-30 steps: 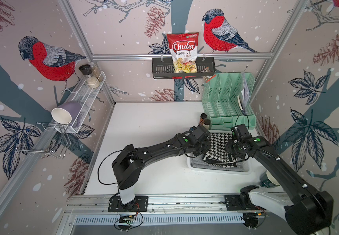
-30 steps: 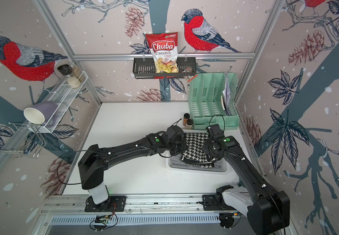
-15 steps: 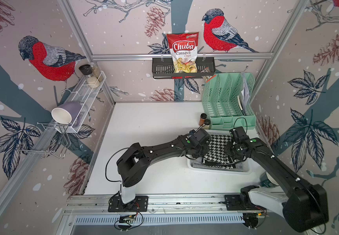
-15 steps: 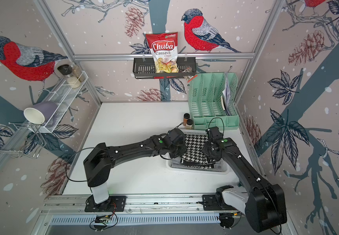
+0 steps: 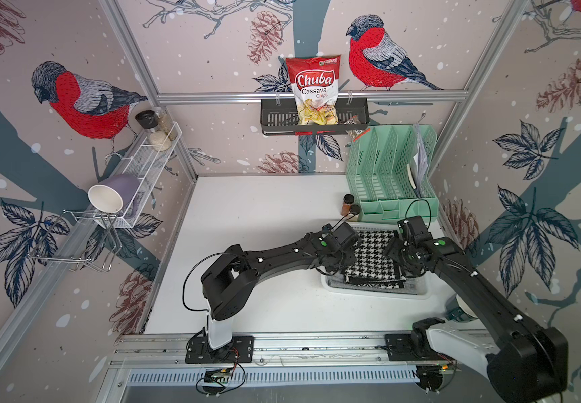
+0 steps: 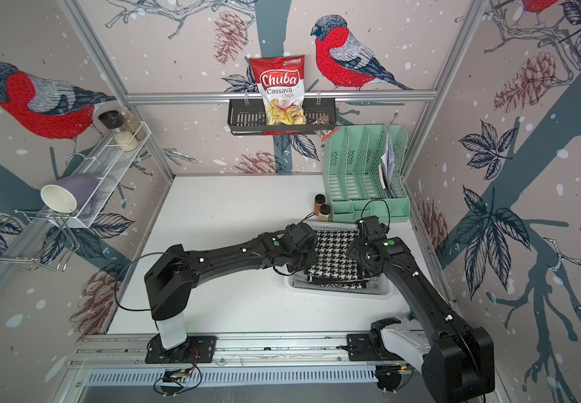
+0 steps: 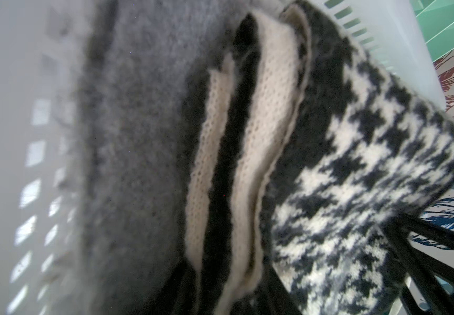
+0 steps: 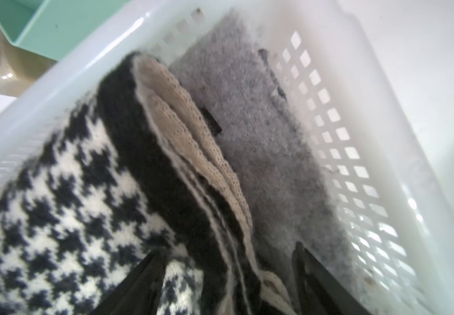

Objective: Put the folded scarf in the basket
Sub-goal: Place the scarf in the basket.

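Observation:
The folded scarf, black-and-white houndstooth, lies flat inside the white perforated basket on top of a grey cloth. My left gripper is at the scarf's left edge. Its dark fingers stand apart, with the scarf's layered edge loosely between them. My right gripper is at the scarf's right edge, open. One of its fingers rests over the grey cloth and the other lies on the houndstooth top.
A mint-green file organiser stands just behind the basket, with two spice jars at its left. The right wall runs close to the basket. A black wall shelf holds a chips bag. A wire shelf with a mug hangs on the left wall.
Both grippers were shut on the scarf's edges and have now spread their fingers. The scarf has settled lower and flatter in the basket.

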Tool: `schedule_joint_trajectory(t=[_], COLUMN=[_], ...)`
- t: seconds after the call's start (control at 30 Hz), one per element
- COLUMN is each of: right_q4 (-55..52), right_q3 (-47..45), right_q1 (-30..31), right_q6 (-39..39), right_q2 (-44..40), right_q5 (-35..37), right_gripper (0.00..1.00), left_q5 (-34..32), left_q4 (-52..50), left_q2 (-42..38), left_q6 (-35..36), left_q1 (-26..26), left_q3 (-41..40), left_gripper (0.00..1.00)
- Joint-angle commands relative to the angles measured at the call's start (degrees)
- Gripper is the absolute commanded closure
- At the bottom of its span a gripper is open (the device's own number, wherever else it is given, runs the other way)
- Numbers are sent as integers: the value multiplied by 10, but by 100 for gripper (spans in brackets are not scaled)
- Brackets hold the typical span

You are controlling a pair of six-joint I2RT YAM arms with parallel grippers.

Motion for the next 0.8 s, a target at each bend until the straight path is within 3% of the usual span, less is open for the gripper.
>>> schedule_joint_trajectory(t=[0.0, 0.13, 0.23, 0.53, 0.77], right_q4=[-11, -5, -1, 9, -6], right_q3=[3, -8, -16, -21, 6], right_q1=[-3, -12, -23, -30, -31], right_q6=[8, 2, -4, -8, -8], right_q2=[-8, -11, -8, -8, -29], right_q5=[21, 24, 19, 6, 15], right_gripper=[24, 28, 29, 32, 30], left_q5=[-15, -35, -49, -116, -84], left_q4=[-25, -19, -25, -107, -80], left_q2=[-3, -33, -56, -112, -132], left_q6=[7, 8, 10, 31, 58], left_q1=[-2, -4, -4, 2, 48], left_q3=[-6, -9, -6, -2, -75], left_gripper=[59, 47, 45, 44, 52])
